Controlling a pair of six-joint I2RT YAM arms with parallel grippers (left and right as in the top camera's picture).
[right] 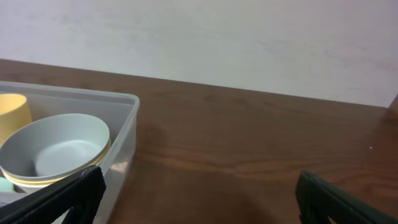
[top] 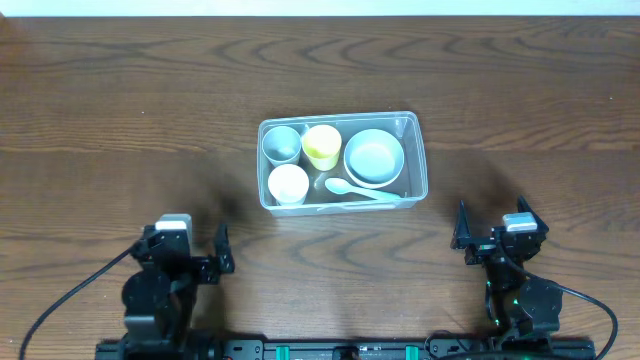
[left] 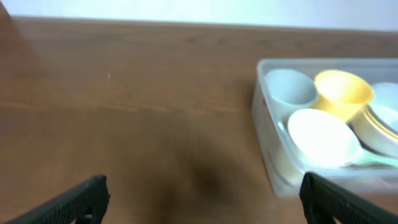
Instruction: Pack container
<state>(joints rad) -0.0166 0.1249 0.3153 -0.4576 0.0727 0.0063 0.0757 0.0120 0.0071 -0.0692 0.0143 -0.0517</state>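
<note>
While the left gripper [top: 188,242] and right gripper [top: 496,232] hang wide apart and empty, the container [top: 418,150] sits mid-table.
Grey cup [top: 282,144], yellow cup [top: 322,146], white cup [top: 288,184], stacked bowls [top: 374,157] and spoon [top: 355,189] lie inside; dark wooden table [top: 120,100], pale wall [right: 249,37].

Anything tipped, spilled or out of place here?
Nothing stands out. Three cups sit upright in the container beside stacked bowls and a spoon. Left gripper and right gripper are open, empty, apart from it.

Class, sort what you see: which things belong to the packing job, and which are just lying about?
Job: clear plastic rectangular container; inside it grey cup, yellow cup, white cup, pale stacked bowls, white spoon.
Lying about: brown wooden table.
</note>
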